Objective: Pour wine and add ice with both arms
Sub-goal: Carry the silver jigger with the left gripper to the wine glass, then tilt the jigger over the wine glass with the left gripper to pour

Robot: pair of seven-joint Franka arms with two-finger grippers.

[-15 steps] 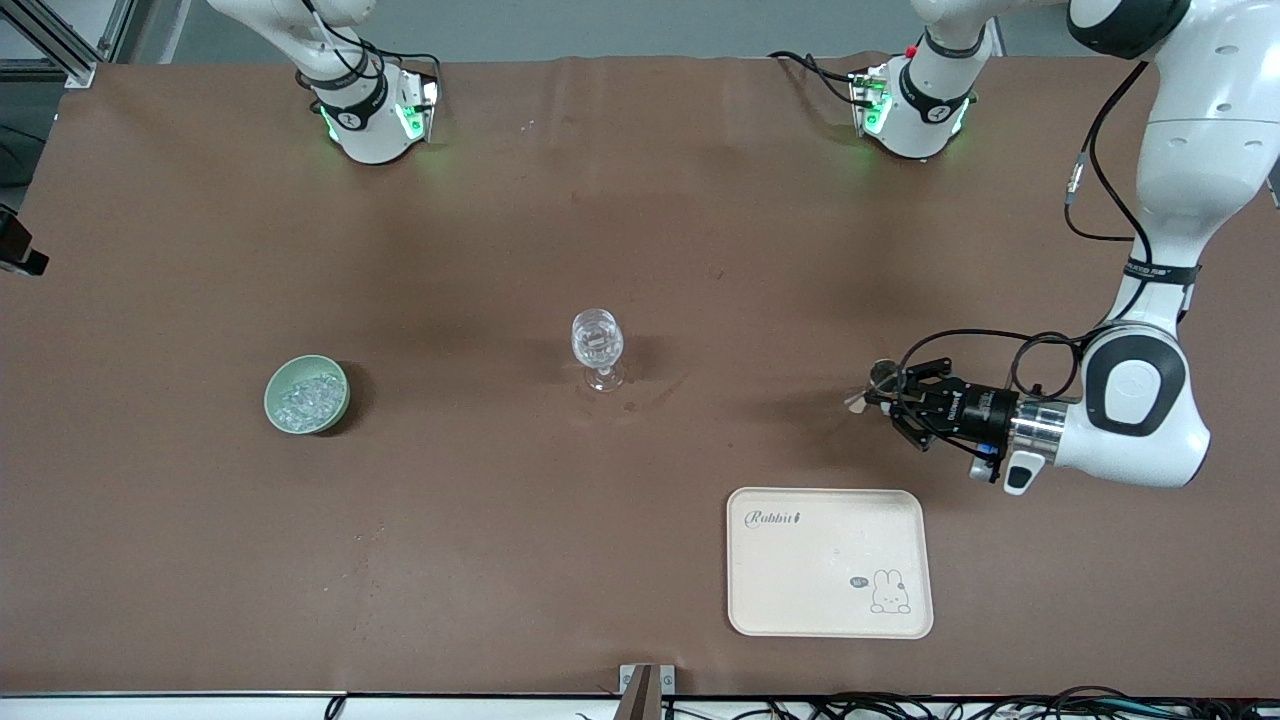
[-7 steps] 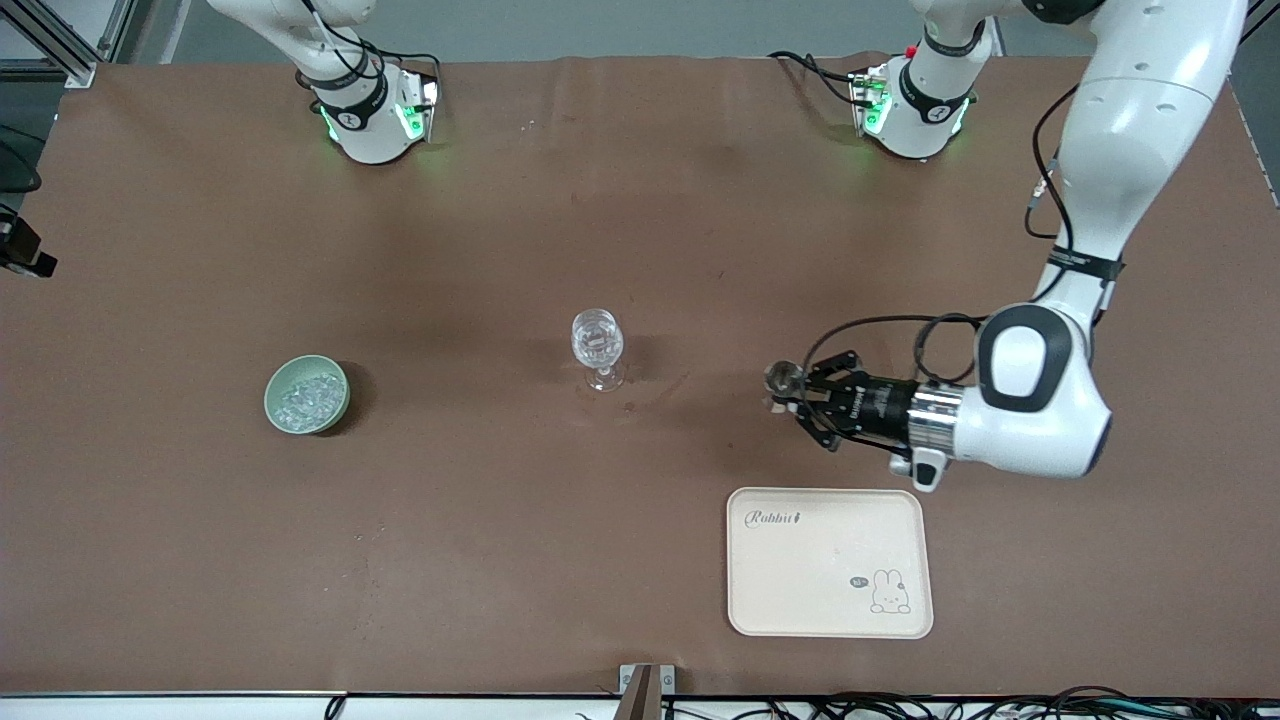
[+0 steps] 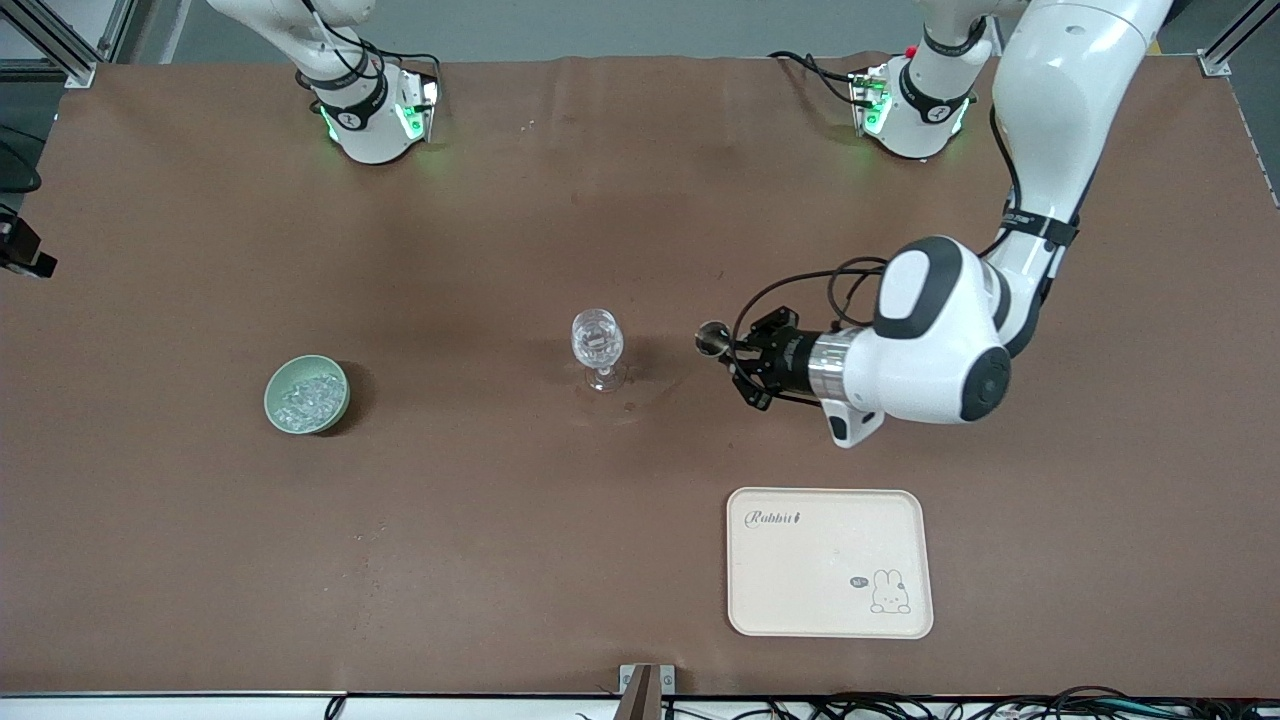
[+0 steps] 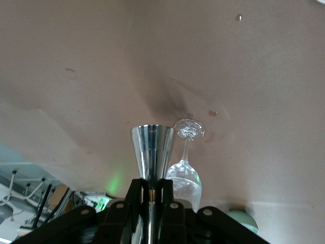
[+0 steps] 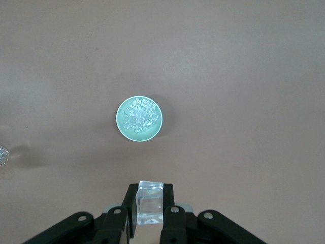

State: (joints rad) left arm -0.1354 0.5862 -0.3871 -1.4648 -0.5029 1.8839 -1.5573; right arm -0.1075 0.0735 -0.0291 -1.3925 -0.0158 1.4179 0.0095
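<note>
The left end effector [image 3: 728, 352] is clamped on a steel jigger [image 4: 152, 151], held over the counter [image 3: 640, 200] just beside the stemmed glass [image 3: 597, 345], toward the left arm's end. The right end effector [image 5: 151, 211], high over the counter, is clamped on a clear cube [image 5: 149, 202]. The ice [image 3: 306, 396] lies heaped in a green bowl [image 3: 283, 374] toward the right arm's end, well apart from the glass. A cream tray [image 3: 829, 600] sits nearer the front camera.

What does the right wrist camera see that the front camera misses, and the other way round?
Only the right wrist view shows the right gripper shut on a clear ice cube.

Only the front view shows the left gripper holding a metal cup beside the wine glass, plus the cream tray.

Both show the green bowl of ice.
</note>
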